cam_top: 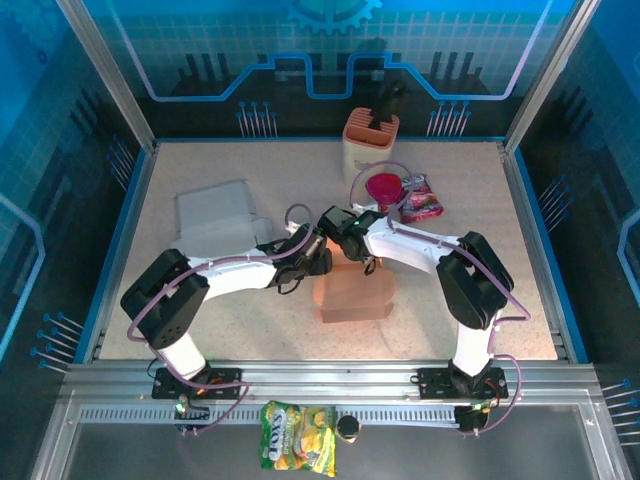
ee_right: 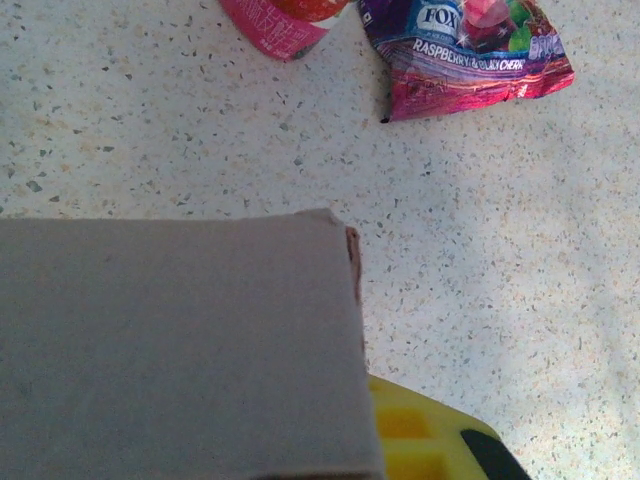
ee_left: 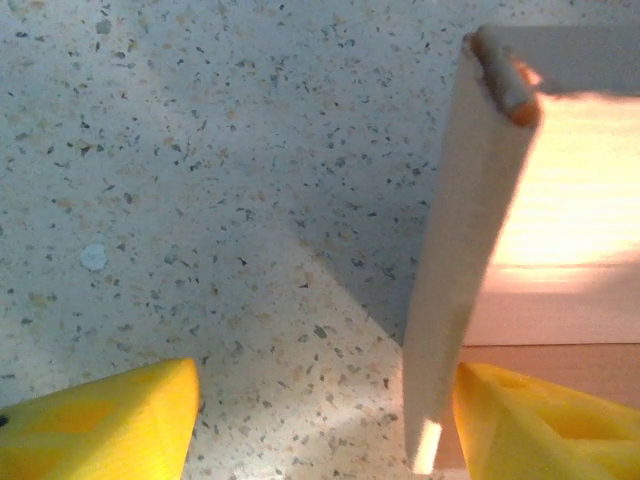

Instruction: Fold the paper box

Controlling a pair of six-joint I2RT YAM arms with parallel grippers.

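The brown paper box [cam_top: 355,295] stands in the middle of the table, and both grippers meet at its far top edge. My left gripper [cam_top: 318,255] is open. In the left wrist view its yellow fingers [ee_left: 100,430] are wide apart and an upright box flap [ee_left: 470,220] stands between them, close against the right one. My right gripper [cam_top: 345,240] is shut on another flap of the box [ee_right: 180,350]. That grey-brown panel hides one finger, while the other yellow finger [ee_right: 430,440] shows at its right edge.
A flat white carton [cam_top: 215,215] lies back left. Behind the box are a pink cup [cam_top: 383,187], a raspberry candy bag [cam_top: 422,198] and an orange holder [cam_top: 371,140]. The cup [ee_right: 280,20] and bag [ee_right: 465,45] lie just beyond the flap. A yellow snack bag [cam_top: 298,437] lies off the table's front.
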